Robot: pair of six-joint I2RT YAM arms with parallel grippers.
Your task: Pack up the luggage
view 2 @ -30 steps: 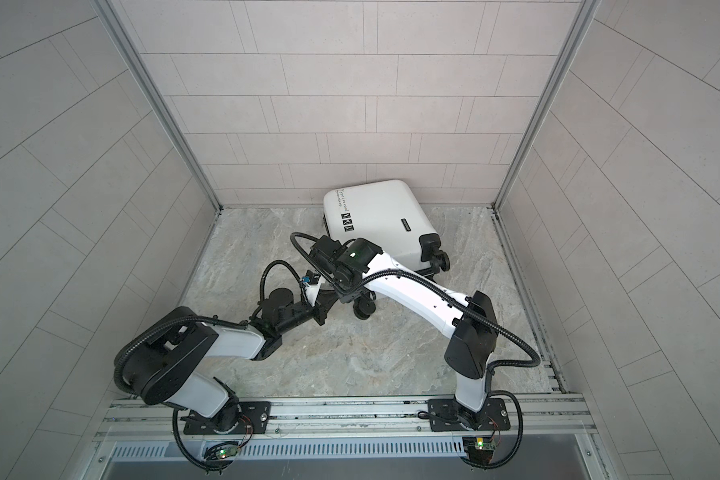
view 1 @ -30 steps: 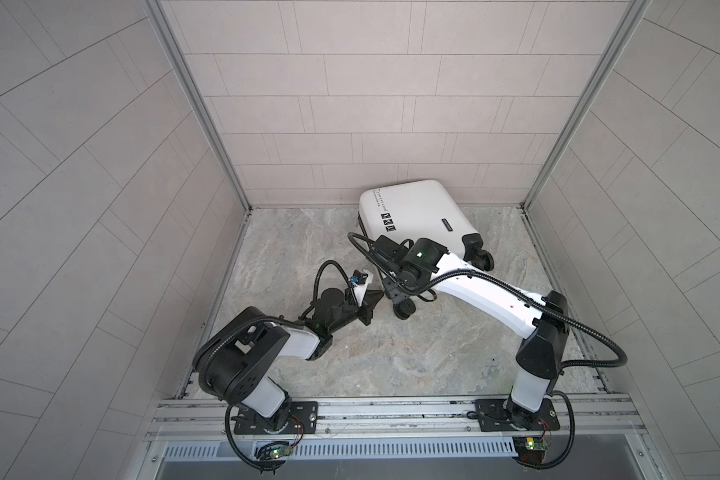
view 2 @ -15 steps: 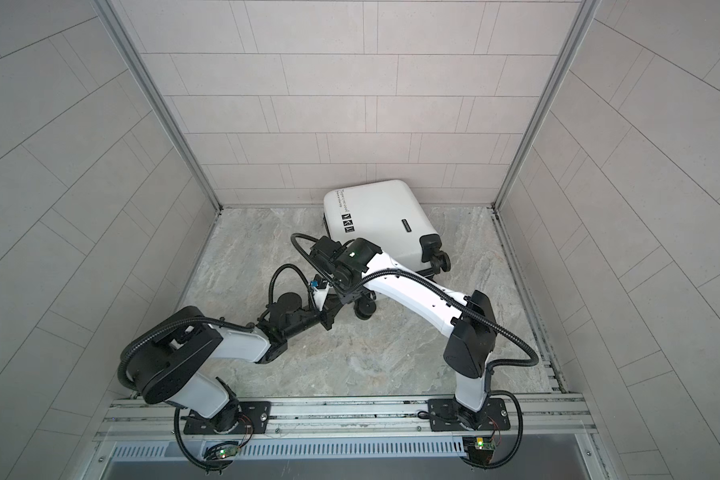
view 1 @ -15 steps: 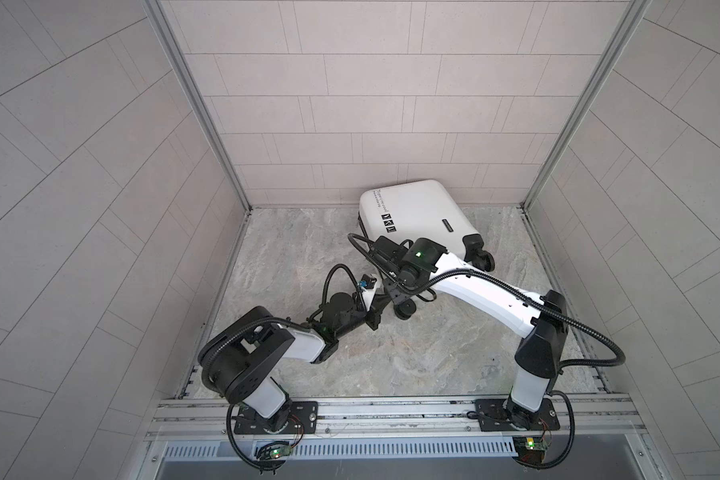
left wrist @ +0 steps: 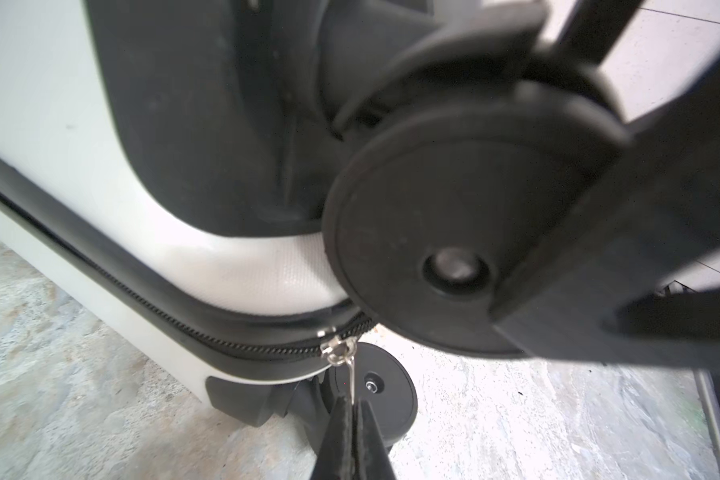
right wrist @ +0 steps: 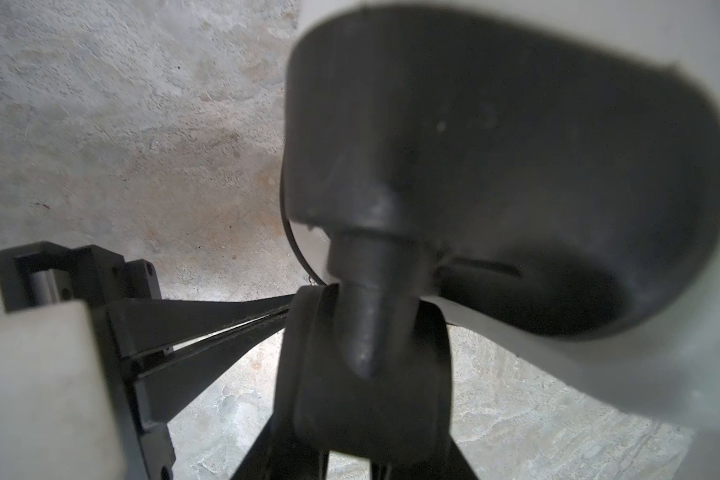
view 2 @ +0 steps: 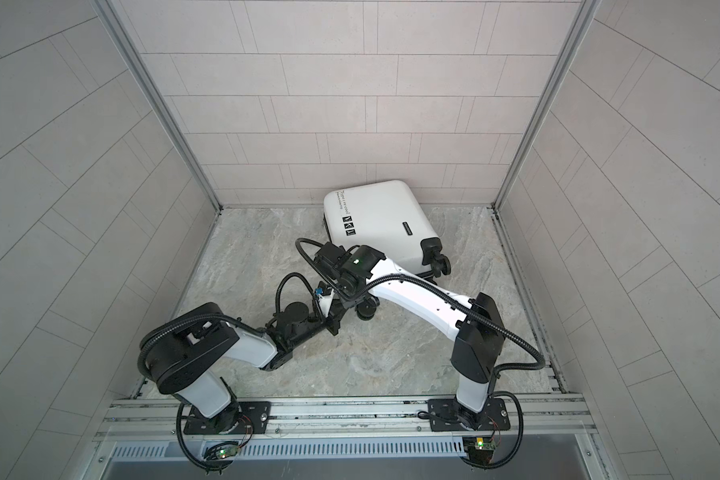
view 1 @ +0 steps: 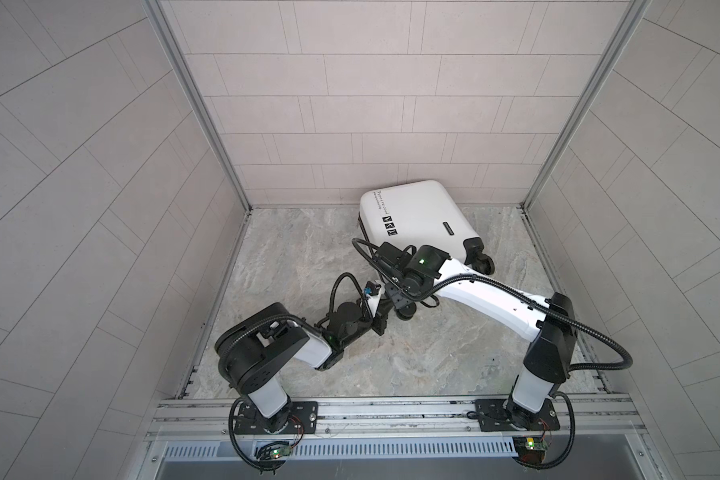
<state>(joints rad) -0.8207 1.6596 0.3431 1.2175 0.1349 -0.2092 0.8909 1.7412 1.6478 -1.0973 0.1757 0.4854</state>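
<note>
The luggage (view 1: 416, 216) (view 2: 375, 216), a white hard-shell suitcase, lies closed and flat by the back wall in both top views. My left gripper (left wrist: 352, 405) (view 1: 386, 308) is shut on the thin silver zipper pull (left wrist: 341, 351), at the corner of the black zipper band (left wrist: 142, 286) beside a wheel. My right gripper (right wrist: 362, 415) (view 1: 400, 297) is closed around the near black wheel (right wrist: 362, 374) (left wrist: 429, 249), with one finger on each side of it. The left fingers (right wrist: 208, 320) reach in from the side below that wheel's housing (right wrist: 495, 166).
Tiled walls close in the marbled floor (view 1: 433, 357) on three sides. The arm bases stand on a metal rail (view 1: 391, 409) at the front. A second wheel (left wrist: 375, 390) rests on the floor just behind the zipper pull. Two more wheels (view 1: 481, 262) stick out at the luggage's right corner.
My left gripper has slid to the right toward the luggage's near corner, and its arm has swung in behind it. The luggage and my right arm have stayed in place.
</note>
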